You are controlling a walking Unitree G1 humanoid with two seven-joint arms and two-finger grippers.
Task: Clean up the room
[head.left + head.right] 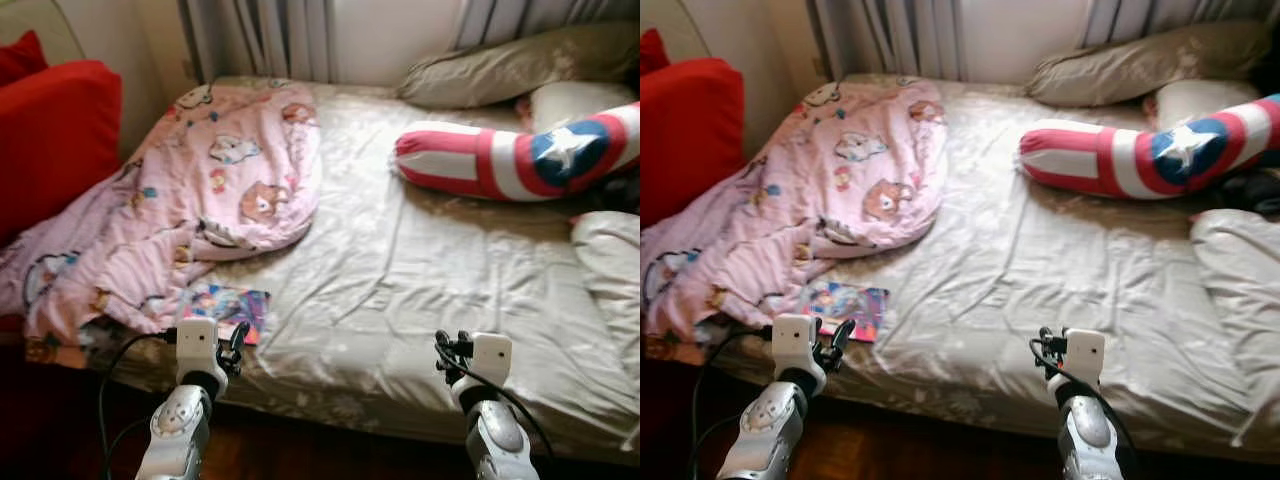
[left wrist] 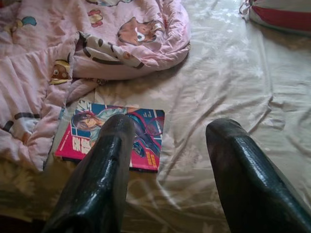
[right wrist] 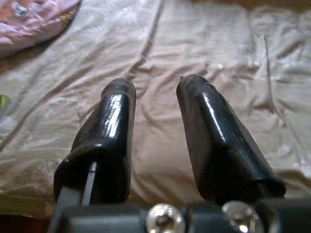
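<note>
Bed with wrinkled beige satin sheet (image 1: 420, 270) ahead. Crumpled pink cartoon-print quilt (image 1: 190, 200) heaped on its left side, spilling over the near edge. Colourful glossy comic book (image 2: 112, 136) flat on sheet, touching quilt's lower fold. Left gripper (image 2: 165, 131) raised near bed edge, fingers spread apart, empty, aimed at comic book. Right gripper (image 3: 153, 92) raised over bare sheet, fingers parted, empty. Red, white and blue star-patterned bolster pillow (image 1: 520, 155) at far right, beside olive-grey pillow (image 1: 510, 65).

My head eyes look down across the bed (image 1: 420, 290) from its near edge — my wrist cameras skim low over its sheet, close.
</note>
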